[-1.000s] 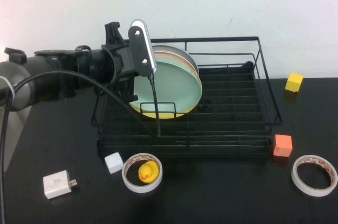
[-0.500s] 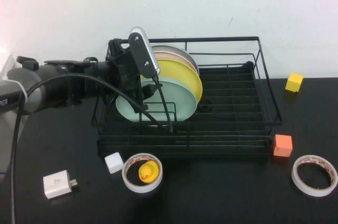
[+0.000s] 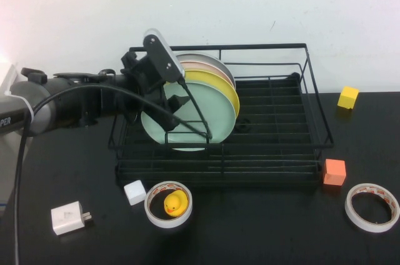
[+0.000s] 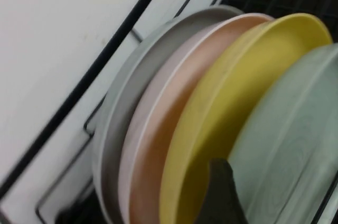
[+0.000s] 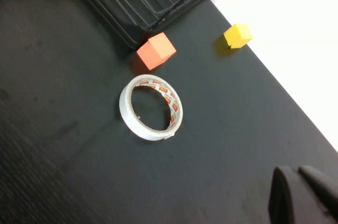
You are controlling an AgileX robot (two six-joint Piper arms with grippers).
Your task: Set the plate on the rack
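Over the rack [image 3: 269, 146], the left hand [image 3: 172, 105] reaches level, fingers apart beside the plate [image 3: 200, 121].

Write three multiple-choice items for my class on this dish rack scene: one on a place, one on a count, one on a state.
1. Where is the mint-green plate?
A. flat on the table
B. upright in the rack, frontmost
C. behind the grey one

2. How many plates are in the rack?
A. two
B. three
C. four

3. How are the left gripper fingers?
A. open, plate released
C. clamped on the yellow plate
B. out of view

Answers: 1 B, it stands before the yellow plate. 2 C, grey, pink, yellow, green. 3 A, fingers are spread. The right gripper is shut over the table, off to the right.
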